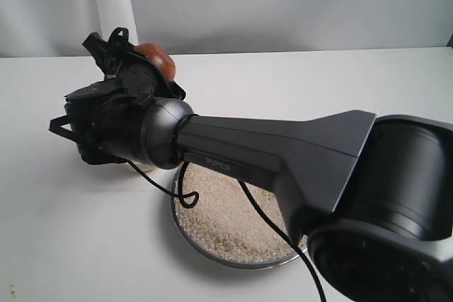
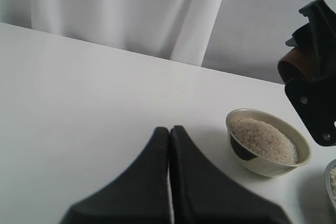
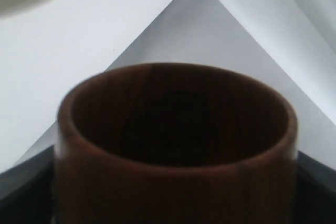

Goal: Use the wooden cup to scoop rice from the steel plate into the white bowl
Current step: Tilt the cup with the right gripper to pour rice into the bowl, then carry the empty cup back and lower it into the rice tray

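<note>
The right gripper (image 1: 134, 65) pinches the small reddish-brown wooden cup (image 1: 159, 61), held up high and tipped near the little cream-white bowl (image 2: 302, 156), likely so grains fall in. The cup looks empty inside. Pale rice (image 2: 265, 140) sits in the bowl, and more lies on the wide shiny steel plate (image 1: 228, 261). The left gripper (image 2: 169, 182) is pressed together, out of the way.

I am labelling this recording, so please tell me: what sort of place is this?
Probably a staged robot test bench, not a kitchen: a plain white table, a white curtain behind it, and a robot arm over a steel plate of rice.
</note>
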